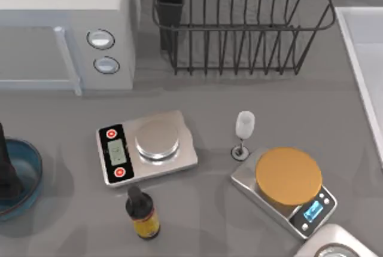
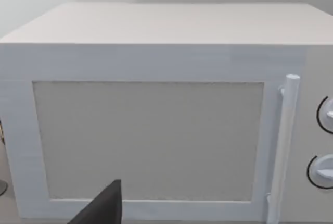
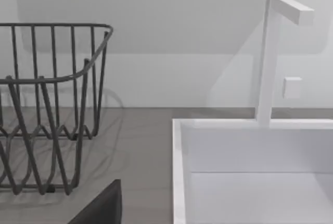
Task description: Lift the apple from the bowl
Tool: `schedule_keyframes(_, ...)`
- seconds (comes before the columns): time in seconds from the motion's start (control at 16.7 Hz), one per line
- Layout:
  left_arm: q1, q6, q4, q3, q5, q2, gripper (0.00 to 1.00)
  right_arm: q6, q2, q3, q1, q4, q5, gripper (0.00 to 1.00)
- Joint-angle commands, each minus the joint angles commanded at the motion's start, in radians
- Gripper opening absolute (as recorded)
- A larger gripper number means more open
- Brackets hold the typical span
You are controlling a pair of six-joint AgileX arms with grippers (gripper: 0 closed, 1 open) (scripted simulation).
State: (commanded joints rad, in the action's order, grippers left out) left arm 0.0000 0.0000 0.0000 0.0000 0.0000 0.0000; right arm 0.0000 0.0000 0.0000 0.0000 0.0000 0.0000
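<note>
a: where is the bowl (image 1: pixel 24 176)?

b: at the far left edge of the bench (image 1: pixel 239 221) in the top view, a translucent blue bowl with a thick rim, partly cut off by the picture's edge. a dark part of the left arm (image 1: pixel 7 170) stands over its left portion.

a: and the apple?

b: i cannot tell. the part of the bowl's inside that shows is blue, and the arm hides the rest.

a: what are the left jaws doing?

b: cannot tell whether they are open or closed, or whether they have hold of anything. the left wrist view has a single dark finger (image 2: pixel 101 208) low in the picture, in front of the white microwave (image 2: pixel 156 120) with its door handle (image 2: pixel 283 146).

a: the right jaws?

b: same answer, cannot tell. the right wrist view has one dark finger (image 3: pixel 101 208) low in the picture, facing the black wire dish rack (image 3: pixel 47 109) and the white sink (image 3: pixel 250 172) with its tap (image 3: pixel 270 57).

a: what else is on the bench?

b: a steel scale (image 1: pixel 146 146) with red buttons near the middle, a dark dropper bottle (image 1: pixel 142 212) just in front of it, a small wine glass (image 1: pixel 243 132) to its right, and an orange-topped scale (image 1: pixel 287 185) beside the glass.
</note>
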Motion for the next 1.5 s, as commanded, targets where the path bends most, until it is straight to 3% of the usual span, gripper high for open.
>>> schedule_keyframes(0.96, 0.002, 0.002, -0.028, 0.030, 0.000, 0.033, 1.00, 0.000, 0.000, 0.000, 0.000, 0.000, 0.000, 1.00)
schedule_keyframes(1.2, 0.011, 0.014, -0.170, 0.187, 0.000, 0.225, 1.00, 0.000, 0.000, 0.000, 0.000, 0.000, 0.000, 1.00)
schedule_keyframes(1.5, 0.029, 0.038, -0.447, 0.492, 0.000, 0.655, 1.00, 0.000, 0.000, 0.000, 0.000, 0.000, 0.000, 1.00)
